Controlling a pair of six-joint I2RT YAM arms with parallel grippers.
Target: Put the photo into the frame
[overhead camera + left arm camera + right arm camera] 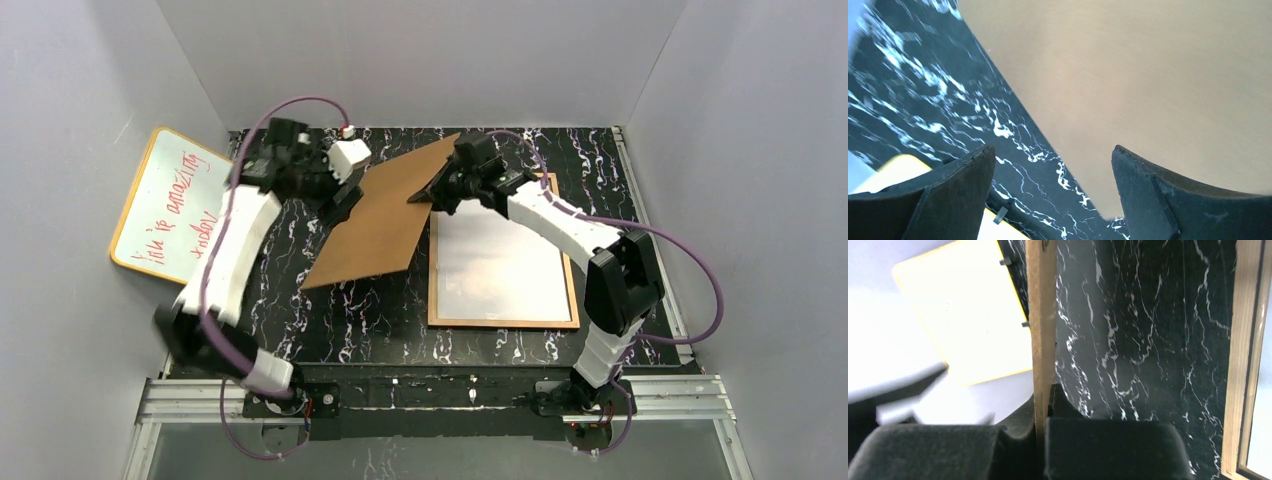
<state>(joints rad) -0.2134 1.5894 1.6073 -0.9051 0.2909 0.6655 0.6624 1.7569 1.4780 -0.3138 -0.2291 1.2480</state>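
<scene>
Right gripper (432, 197), arm stretched forward, elbow raised, jaws clamped on the edge of a brown backing board (385, 215) held tilted above the table (360, 320). Just below it, toward its base, the frame (572, 290) lies flat, tan back up, pale sheet (495, 265) inside. Across the board, left gripper (340, 205) gapes. Beyond, a whiteboard (170, 205) bears red handwriting, illegible.

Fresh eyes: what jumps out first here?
The brown backing board hangs tilted over the middle of the table, pinched at its right edge by the right gripper. The left gripper stands open at its left edge. The frame lies flat on the right, wood side up.
</scene>
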